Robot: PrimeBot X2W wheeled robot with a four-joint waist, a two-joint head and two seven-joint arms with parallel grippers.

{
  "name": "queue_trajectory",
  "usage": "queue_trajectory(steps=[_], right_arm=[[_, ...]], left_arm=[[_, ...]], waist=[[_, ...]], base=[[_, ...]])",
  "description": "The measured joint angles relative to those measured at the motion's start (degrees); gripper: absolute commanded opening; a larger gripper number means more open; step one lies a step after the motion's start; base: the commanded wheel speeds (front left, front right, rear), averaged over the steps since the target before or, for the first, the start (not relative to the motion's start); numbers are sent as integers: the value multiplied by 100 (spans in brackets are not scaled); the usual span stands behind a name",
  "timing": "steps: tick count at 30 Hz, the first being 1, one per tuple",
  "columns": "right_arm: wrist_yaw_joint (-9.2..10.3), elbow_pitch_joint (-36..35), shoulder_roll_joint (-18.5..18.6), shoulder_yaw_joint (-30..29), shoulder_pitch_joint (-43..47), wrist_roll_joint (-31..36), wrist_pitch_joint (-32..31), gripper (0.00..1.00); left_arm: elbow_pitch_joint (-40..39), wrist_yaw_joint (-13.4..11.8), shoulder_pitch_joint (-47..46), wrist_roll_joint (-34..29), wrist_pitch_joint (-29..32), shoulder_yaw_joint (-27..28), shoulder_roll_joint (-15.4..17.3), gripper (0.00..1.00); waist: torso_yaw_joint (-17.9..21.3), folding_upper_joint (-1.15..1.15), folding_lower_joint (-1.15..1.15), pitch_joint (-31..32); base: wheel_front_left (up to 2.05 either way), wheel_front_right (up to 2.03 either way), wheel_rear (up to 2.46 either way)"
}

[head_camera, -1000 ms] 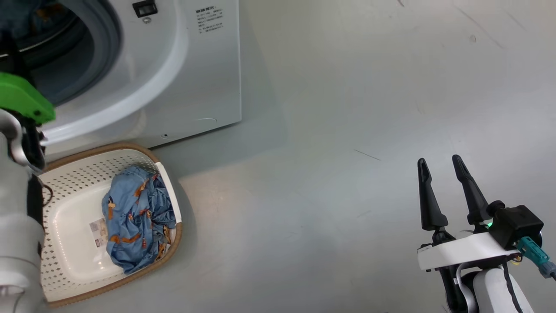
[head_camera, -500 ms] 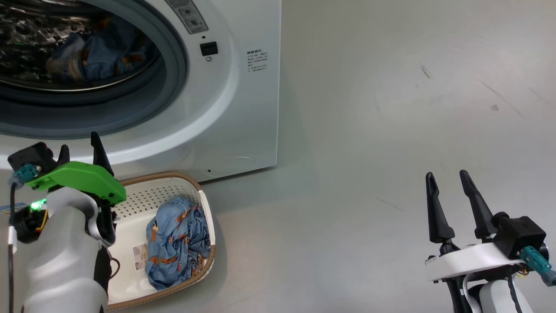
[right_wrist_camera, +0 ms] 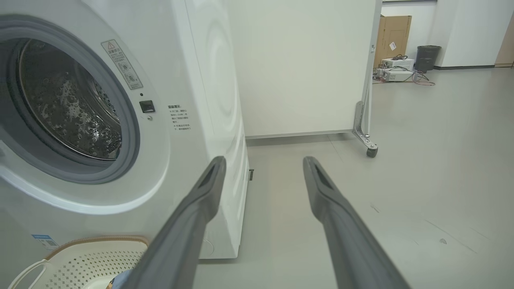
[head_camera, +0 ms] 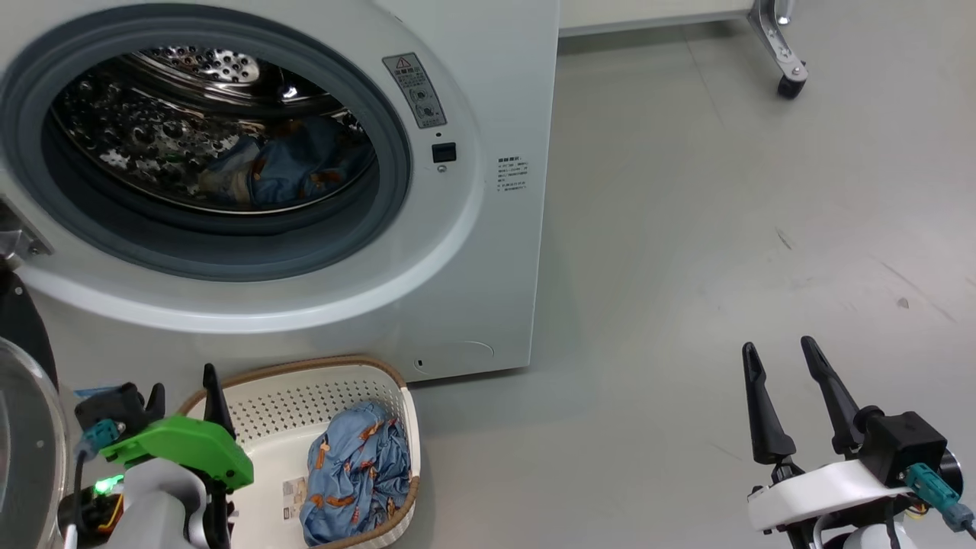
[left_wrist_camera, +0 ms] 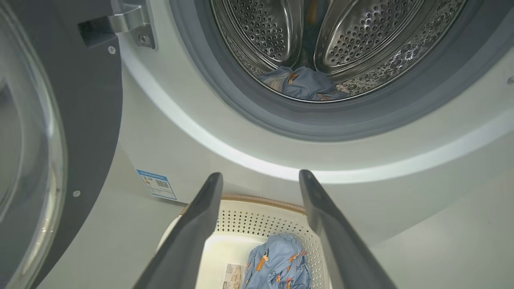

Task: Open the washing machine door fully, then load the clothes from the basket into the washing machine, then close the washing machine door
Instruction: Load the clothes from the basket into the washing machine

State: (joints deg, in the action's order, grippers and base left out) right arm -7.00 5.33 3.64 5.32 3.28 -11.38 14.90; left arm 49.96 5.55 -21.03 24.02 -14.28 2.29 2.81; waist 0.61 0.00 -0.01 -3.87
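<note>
Below the open washing machine (head_camera: 488,252), we find the basket (head_camera: 305,396) holding blue clothes (head_camera: 354,480); more lie in the drum (head_camera: 191,91). The washing machine door (left_wrist_camera: 92,120) stands swung aside. We see the left gripper (left_wrist_camera: 261,173) and right gripper (head_camera: 778,344) spread wide, empty.

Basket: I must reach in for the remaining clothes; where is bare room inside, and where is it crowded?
Bare: the basket bottom left of the clothes, around the label, up to the perforated back wall. Crowded: the right side, where the clothes heap against the rim.
</note>
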Motion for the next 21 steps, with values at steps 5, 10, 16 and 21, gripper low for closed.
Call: queue_trajectory(steps=[5, 10, 16, 21], right_arm=[[0, -49, 36, 71, 149, 4, 0, 100], [-1, -164, 125, -31, 231, 15, 0, 100], [-1, -232, 177, -152, 524, 30, 0, 100], [-1, -320, 174, -203, 558, 36, 0, 100]], left_arm=[[-527, -2, 543, -83, 0, 19, -7, 100], [-1020, -23, 1000, -257, 0, -42, -8, 100], [-1599, -140, 1523, -358, 0, -1, -11, 100], [-2162, -191, 1903, -423, 0, 64, -13, 100]], waist=[[-90, 0, 0, 281], [-171, 0, 0, 395], [-335, 0, 0, 444], [-472, 0, 0, 457]], base=[[0, 0, 0], [0, 0, 0], [0, 0, 0], [0, 0, 0]])
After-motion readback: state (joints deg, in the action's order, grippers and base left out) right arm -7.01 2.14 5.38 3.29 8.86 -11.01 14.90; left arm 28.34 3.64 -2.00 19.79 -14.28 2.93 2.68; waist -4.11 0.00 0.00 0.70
